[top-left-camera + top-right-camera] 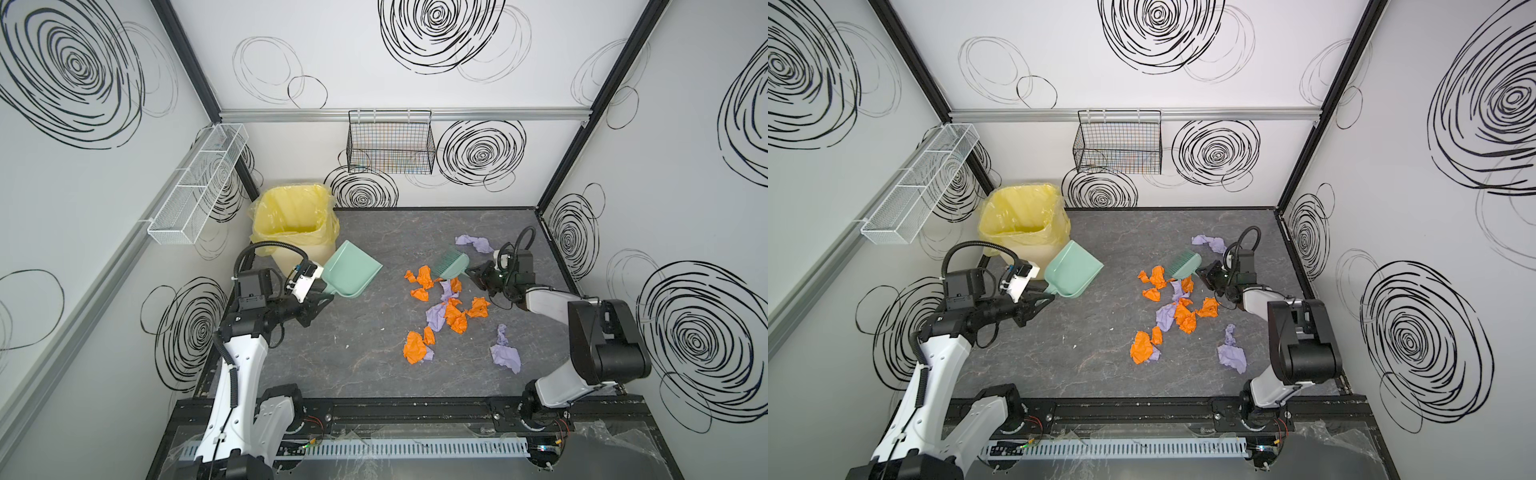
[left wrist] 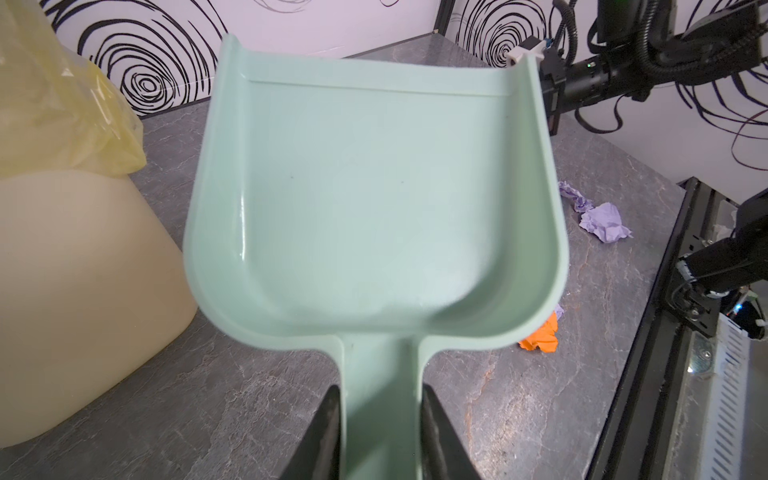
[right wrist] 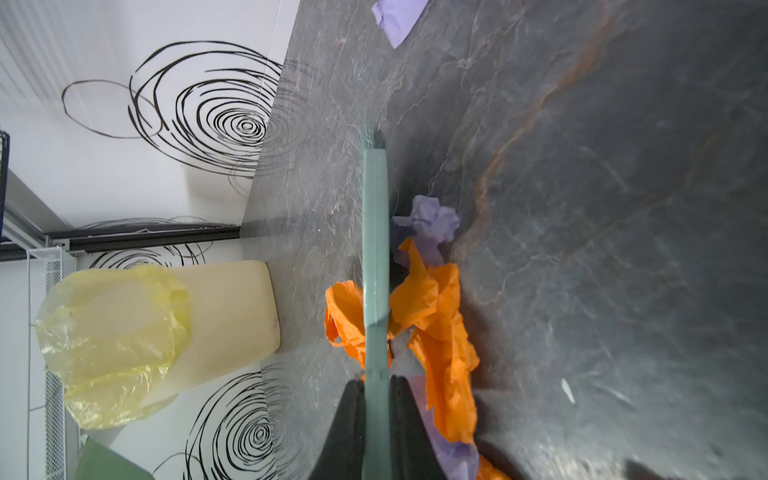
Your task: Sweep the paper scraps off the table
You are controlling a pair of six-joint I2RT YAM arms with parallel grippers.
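the empty dustpan (image 2: 374, 199) is held by its handle in the left gripper (image 2: 380, 392), closed tight on it, beside the yellow-lined bin (image 1: 291, 220) and well apart from the paper scraps (image 1: 455, 318), which are strewn over the right half of the table (image 1: 332, 365). the brush (image 1: 453, 266) is clamped in the right gripper (image 3: 376, 382) at the pile's far edge. sweeping is judged barely begun, and the pan's lip must next be brought down near the pile.

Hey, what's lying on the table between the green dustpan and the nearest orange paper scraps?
Nothing. In both top views the stretch of table between the dustpan and the nearest orange scraps is bare.
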